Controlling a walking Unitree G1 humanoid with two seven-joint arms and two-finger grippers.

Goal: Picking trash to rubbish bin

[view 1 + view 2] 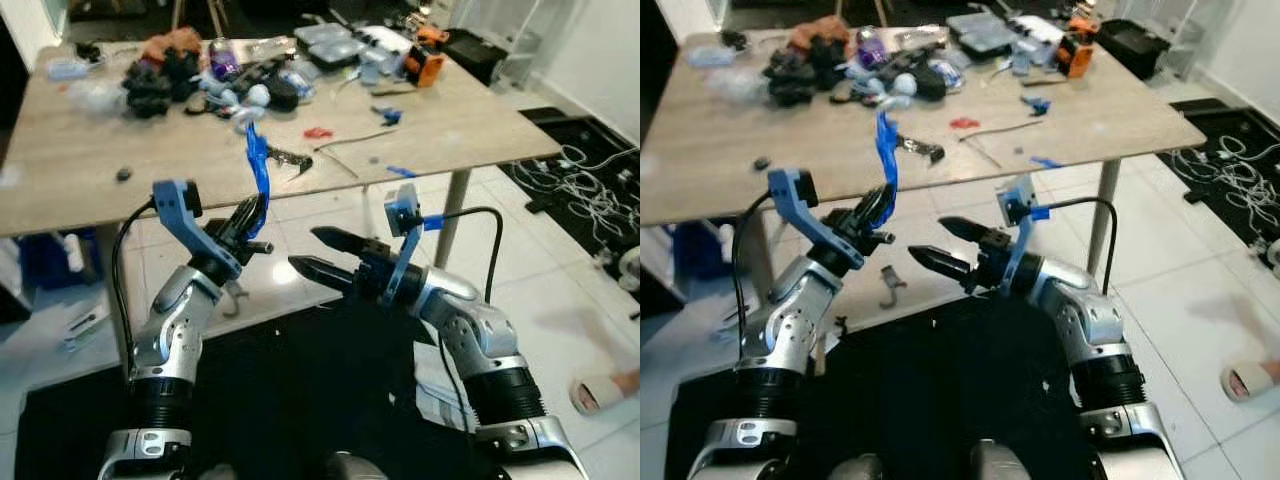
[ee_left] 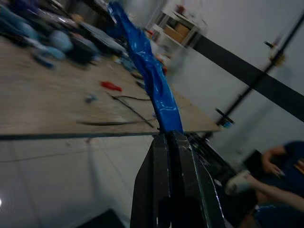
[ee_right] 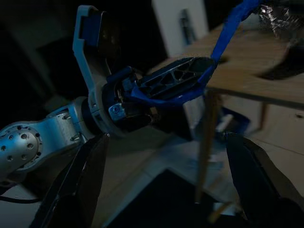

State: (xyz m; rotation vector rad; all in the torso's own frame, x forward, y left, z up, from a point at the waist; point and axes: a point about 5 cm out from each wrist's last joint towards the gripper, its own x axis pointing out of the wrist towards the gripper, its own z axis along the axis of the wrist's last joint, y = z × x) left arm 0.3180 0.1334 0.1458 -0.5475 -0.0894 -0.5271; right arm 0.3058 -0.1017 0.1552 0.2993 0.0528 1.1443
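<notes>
Head views: the left gripper (image 1: 252,212) pinches a blue plastic strip (image 1: 259,165) upright before the cluttered wooden table (image 1: 80,180). The right gripper (image 1: 318,253) spreads wide beside it. Left wrist view: fingers (image 2: 164,161) clamp the strip's base.

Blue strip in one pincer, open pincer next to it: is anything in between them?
No. In the left eye view, only shiny floor tiles show behind the gap between the left pincer, shut on the blue strip, and the open right pincer.
</notes>
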